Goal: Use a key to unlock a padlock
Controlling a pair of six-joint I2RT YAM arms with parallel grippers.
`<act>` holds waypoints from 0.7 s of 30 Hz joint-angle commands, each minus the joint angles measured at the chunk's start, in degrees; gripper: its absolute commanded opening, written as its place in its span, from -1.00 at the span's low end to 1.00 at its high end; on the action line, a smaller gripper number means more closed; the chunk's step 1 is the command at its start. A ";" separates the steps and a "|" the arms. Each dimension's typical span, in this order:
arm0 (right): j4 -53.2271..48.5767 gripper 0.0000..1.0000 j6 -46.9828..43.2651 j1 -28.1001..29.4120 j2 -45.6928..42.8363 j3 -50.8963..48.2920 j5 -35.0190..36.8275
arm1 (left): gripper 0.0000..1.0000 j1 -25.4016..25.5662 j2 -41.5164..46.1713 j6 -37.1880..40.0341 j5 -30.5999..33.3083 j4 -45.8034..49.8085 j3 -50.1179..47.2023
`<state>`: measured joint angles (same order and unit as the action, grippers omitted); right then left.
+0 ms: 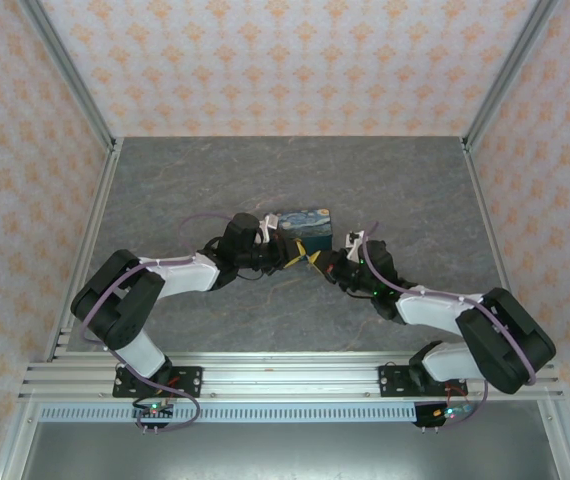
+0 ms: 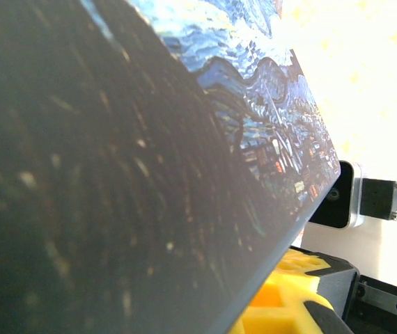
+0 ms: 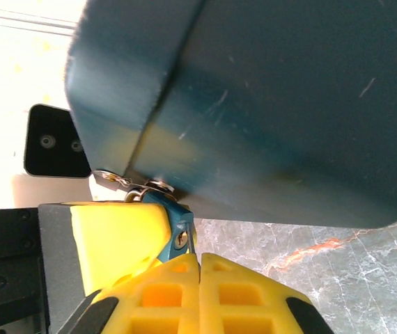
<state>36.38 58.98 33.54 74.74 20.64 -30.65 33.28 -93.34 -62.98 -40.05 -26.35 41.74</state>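
Note:
A box (image 1: 303,226), printed with a blue and yellow starry night, stands on the table, with the small blue padlock at its clasp. My left gripper (image 1: 283,250) is shut on it. The box's painted face (image 2: 254,90) runs across the left wrist view, with one yellow finger (image 2: 289,296) below its edge. In the right wrist view the box's dark blue side (image 3: 275,104) looms overhead. My right gripper (image 3: 200,268) is shut on the key (image 3: 179,229). The bluish padlock is by the fingertips, with its keyhole showing and its metal shackle at the box's clasp. In the top view the right gripper (image 1: 323,262) sits just below the block.
The grey marbled table (image 1: 215,180) spreads all round the arms, with bare stone (image 3: 324,257) under the padlock. Patterned walls and aluminium posts (image 1: 75,90) fence the table. The left gripper's other yellow finger (image 3: 115,236) sits right beside the padlock.

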 commanded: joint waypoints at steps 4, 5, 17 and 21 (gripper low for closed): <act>-0.36 -1.00 -1.37 -0.47 -2.58 1.18 -0.55 | -1.00 0.30 1.85 0.67 -0.64 -0.72 0.70; -0.42 -1.00 -1.41 -0.51 -2.35 1.22 -0.72 | -1.00 0.30 1.85 0.58 -0.64 -0.66 0.74; -1.04 -1.00 -1.41 -0.49 -1.68 -0.18 -0.55 | -1.00 0.30 2.38 0.66 -0.38 -0.02 1.00; -1.37 -1.00 -1.39 -0.48 -1.88 -0.69 -0.97 | -1.00 0.29 2.46 0.66 -0.20 0.05 0.92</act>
<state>35.48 58.67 33.32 73.32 20.58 -31.09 33.28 -93.34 -62.98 -40.05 -26.30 41.74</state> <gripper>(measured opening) 0.048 0.121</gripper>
